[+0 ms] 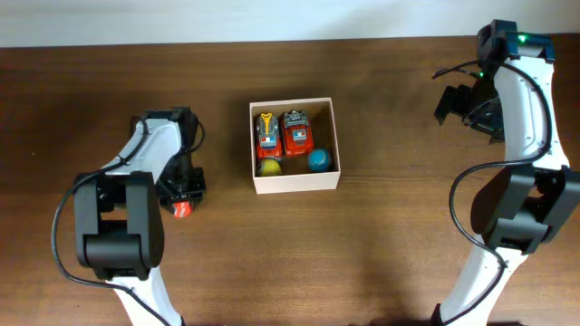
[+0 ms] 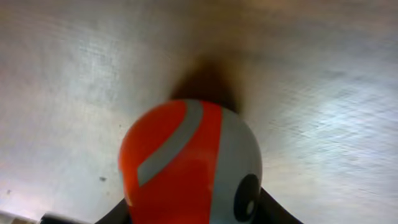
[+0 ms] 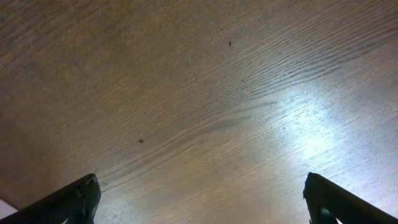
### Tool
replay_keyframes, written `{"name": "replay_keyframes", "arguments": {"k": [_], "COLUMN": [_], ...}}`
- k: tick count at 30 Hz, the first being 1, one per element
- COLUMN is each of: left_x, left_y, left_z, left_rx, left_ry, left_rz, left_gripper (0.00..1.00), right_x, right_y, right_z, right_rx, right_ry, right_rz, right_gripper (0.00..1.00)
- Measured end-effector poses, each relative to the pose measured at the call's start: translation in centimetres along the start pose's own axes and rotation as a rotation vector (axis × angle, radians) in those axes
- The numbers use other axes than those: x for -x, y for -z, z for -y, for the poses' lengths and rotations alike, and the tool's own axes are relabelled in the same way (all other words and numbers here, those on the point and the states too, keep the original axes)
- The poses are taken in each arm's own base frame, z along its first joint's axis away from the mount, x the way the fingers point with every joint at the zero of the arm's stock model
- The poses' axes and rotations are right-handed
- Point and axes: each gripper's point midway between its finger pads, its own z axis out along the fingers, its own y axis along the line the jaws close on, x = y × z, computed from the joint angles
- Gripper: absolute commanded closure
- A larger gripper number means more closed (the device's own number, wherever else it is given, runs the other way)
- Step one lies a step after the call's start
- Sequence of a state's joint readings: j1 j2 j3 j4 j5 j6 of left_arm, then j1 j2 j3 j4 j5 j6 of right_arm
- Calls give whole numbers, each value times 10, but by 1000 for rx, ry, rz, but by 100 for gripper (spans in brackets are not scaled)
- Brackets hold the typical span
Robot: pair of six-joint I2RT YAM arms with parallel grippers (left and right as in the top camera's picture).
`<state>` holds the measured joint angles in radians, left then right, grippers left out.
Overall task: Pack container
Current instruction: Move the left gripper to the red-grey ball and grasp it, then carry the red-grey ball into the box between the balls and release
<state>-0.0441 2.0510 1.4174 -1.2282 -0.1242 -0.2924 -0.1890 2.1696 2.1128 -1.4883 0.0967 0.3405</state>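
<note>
The container (image 1: 327, 113), a square cream-walled box, sits at the table's middle. Inside it lie two red toy vehicles (image 1: 282, 133), a yellow-green ball (image 1: 270, 167) and a blue ball (image 1: 318, 160). My left gripper (image 1: 184, 205) is left of the box, shut on a red and grey rounded toy (image 1: 182, 210). The toy sits at the bottom middle of the left wrist view (image 2: 189, 165), with the black fingers at its sides. My right gripper (image 1: 471, 101) is open and empty at the far right, above bare wood in the right wrist view (image 3: 199, 202).
The dark wooden table (image 1: 399, 235) ends at a pale wall strip along the top edge. Both arm bases stand at the front left and front right.
</note>
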Motion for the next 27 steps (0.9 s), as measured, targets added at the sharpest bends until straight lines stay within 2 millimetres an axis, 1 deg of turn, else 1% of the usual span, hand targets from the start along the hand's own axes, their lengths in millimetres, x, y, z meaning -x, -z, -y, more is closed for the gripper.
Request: {"name": "replay_keyframes", "arguments": {"k": [1,2,5,7,8,10,14,20,22,23,25,27], "left_x": [4,13,39,45,47,47,43,43,42,42,45,51], "left_y": [3,9,36,50,56,60,60,61,64,68,81,104], "left_z": [3,10,31,39,43,48,53,54,56,58,62,69], "left_rx": [-19,-55,-156,-187,-200,-213,-223,-229,-245,-255,-283,-320], "left_ry": [-6,-13,-42,-63,-77,-94,-116,-128,-150,-162,-188,-228], "left_rz": [15,46,149,178,190,195,187,186,184,189,210,255], "left_gripper": [76,76,76,76,76,76,76,76,76,76,76,76], "right_x": [0,0,0,0,0,0,0,0,0,0,0,0], "right_y": [0,0,0,0,0,0,0,0,0,0,0,0], "right_z": [0,0,0,0,0,0,0,0,0,0,0,0], "right_rx": [0,0,0,0,0,0,0,0,0,0,0,0], "right_ry": [0,0,0,0,0,0,0,0,0,0,0,0], "right_rz": [0,0,0,0,0,0,0,0,0,0,0,0], "right_gripper": [1,1,1,1,1,1,1,1,1,1,1,1]}}
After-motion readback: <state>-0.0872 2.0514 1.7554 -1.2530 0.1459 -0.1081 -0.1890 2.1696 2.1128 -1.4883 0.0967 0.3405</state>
